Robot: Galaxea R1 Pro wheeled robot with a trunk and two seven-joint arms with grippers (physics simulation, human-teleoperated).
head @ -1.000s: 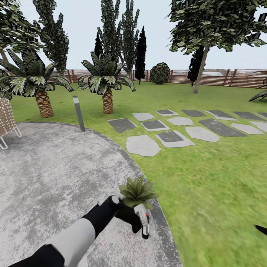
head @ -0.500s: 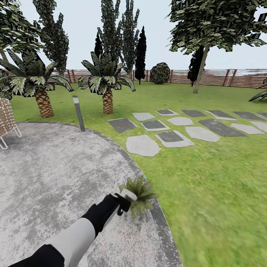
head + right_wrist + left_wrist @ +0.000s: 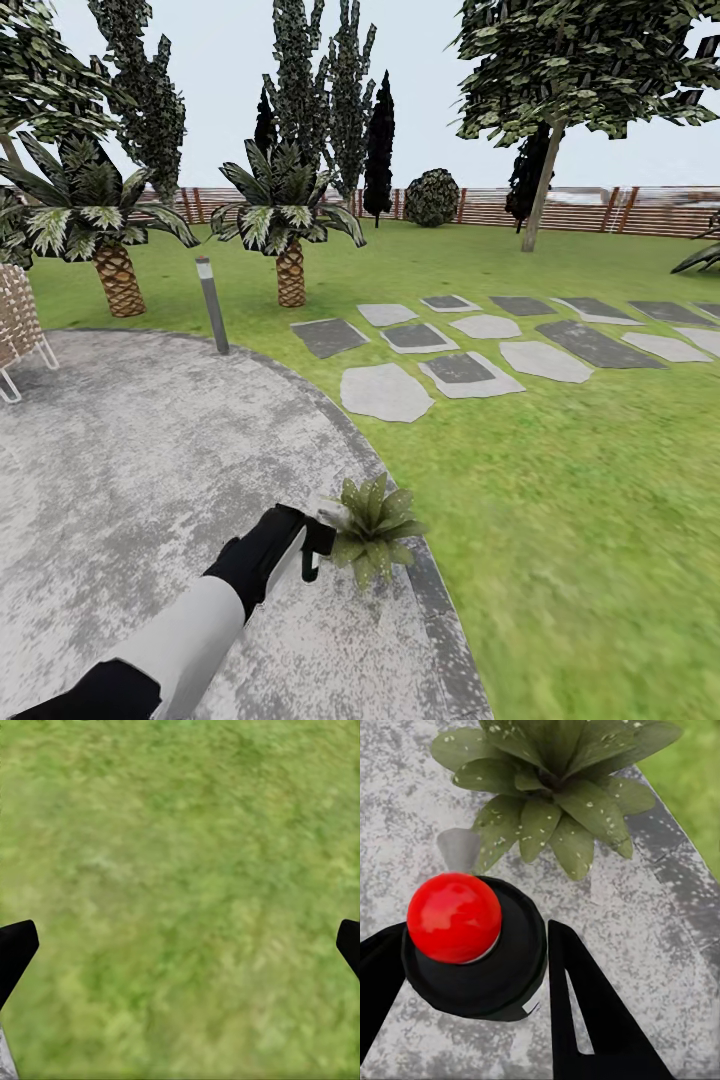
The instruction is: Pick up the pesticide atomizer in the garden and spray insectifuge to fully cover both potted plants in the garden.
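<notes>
— What is your left hand (image 3: 312,545) doing?

— Its two black fingers (image 3: 585,1012) are closed on the pesticide atomizer (image 3: 472,945), one on each side of the bottle. In the left wrist view I look straight down the bottle's end: a round dark body with a glossy red ball on top. In the head view the hand sits low and a little left of centre, at the end of my black and white forearm, and just a bit of the dark bottle shows hanging below the fingers.

— And your right hand (image 3: 180,945)?

— It is spread wide. The right wrist view shows one black fingertip at the left edge of the frame and one at the right edge, with nothing between them but lawn (image 3: 187,870).

— Where is the plant in relation to the atomizer?

— One potted plant (image 3: 375,525) stands just to the right of my left hand in the head view, near the curved rim of the grey patio (image 3: 130,450), where paving meets grass. In the left wrist view it fills the upper part of the frame, just beyond the red ball. I cannot tell whether bottle and leaves touch.

— How does the plant look?

— It is a low rosette of broad, pointed olive-green leaves, flecked with pale specks in the left wrist view. No pot shows.

— Anything else around?

— A grey bollard lamp (image 3: 212,305) stands at the patio's far edge, upper left, and stepping stones (image 3: 460,350) cross the grass to the right.
</notes>
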